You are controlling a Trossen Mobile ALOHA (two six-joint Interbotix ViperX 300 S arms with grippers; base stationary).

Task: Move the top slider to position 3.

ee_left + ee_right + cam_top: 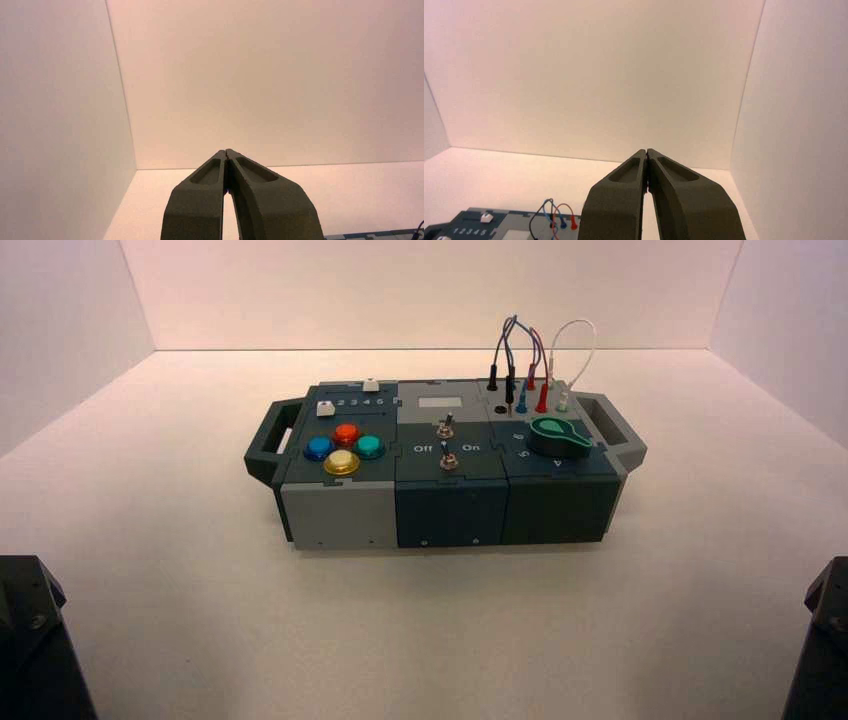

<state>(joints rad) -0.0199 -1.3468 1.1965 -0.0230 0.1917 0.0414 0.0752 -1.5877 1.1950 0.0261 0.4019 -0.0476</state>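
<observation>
The box [340,505] stands mid-table. The top slider [371,385] is a tiny white knob at the box's back left, also seen in the right wrist view as the top slider [486,217]. Just in front of it runs a row of white digits with position 3 [354,402], and the right wrist view shows that position 3 [470,231] too. A bigger white square knob [324,408] sits left of the digits. My left gripper [226,151] is shut on nothing, held well back from the box. My right gripper [646,151] is likewise shut and empty, far from the slider.
Round blue, orange, teal and yellow buttons [344,446] sit in front of the sliders. Two toggle switches [447,443] are in the middle, a green knob [558,434] and looped wires [530,360] on the right. Both arm bases [30,640] stay at the near corners. White walls enclose the table.
</observation>
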